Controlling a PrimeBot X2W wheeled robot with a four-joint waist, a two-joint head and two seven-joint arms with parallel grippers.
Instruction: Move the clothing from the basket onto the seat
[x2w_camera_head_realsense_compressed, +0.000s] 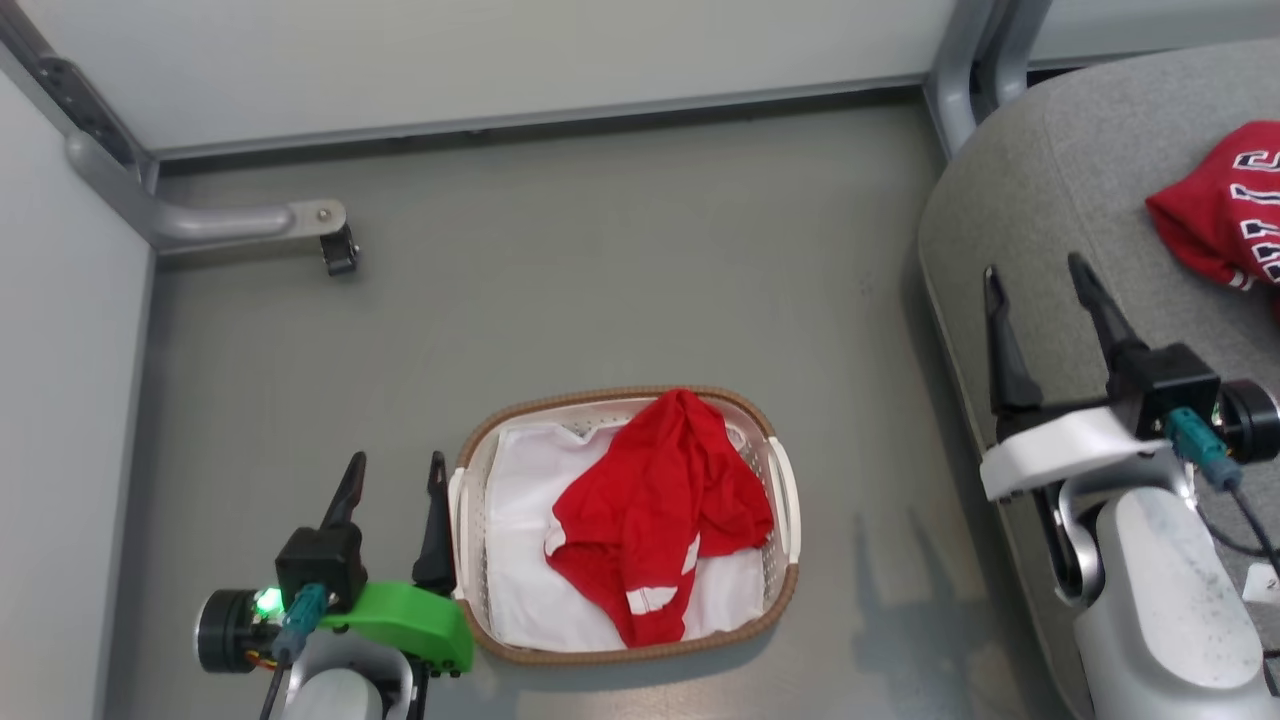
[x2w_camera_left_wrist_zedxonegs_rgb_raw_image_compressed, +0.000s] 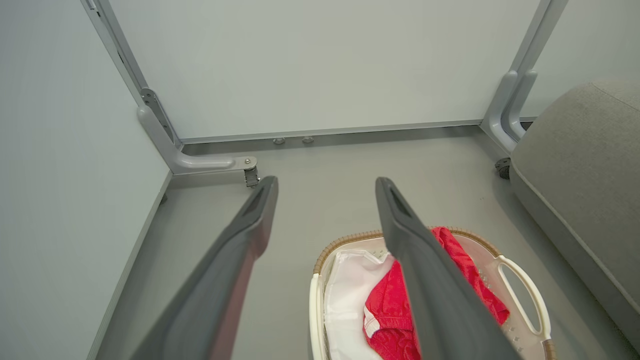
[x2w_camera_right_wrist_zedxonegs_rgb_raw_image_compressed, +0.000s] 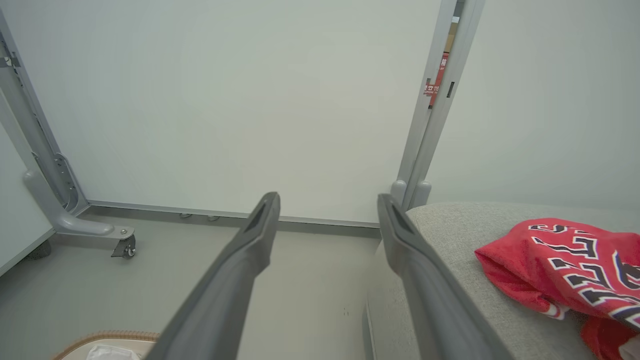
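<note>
Left gripper (x2w_camera_head_realsense_compressed: 396, 460) lower left, fingers apart, empty, beside laundry basket (x2w_camera_head_realsense_compressed: 560, 402) holding red jersey (x2w_camera_head_realsense_compressed: 650, 510) — right gripper (x2w_camera_head_realsense_compressed: 1034, 265) likewise, at grey seat (x2w_camera_head_realsense_compressed: 1050, 170) edge — lettered jersey (x2w_camera_head_realsense_compressed: 1225, 210) upper right.

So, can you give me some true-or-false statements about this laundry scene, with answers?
1. A red garment lies in the basket, on a white cloth. True.
2. The left claw grips that garment. False: it is open and empty, beside the basket.
3. A lettered red jersey lies on the grey seat. True.
4. The right claw is shut. False: it is open and empty.
5. The basket stands on the seat. False: it stands on the floor.
</note>
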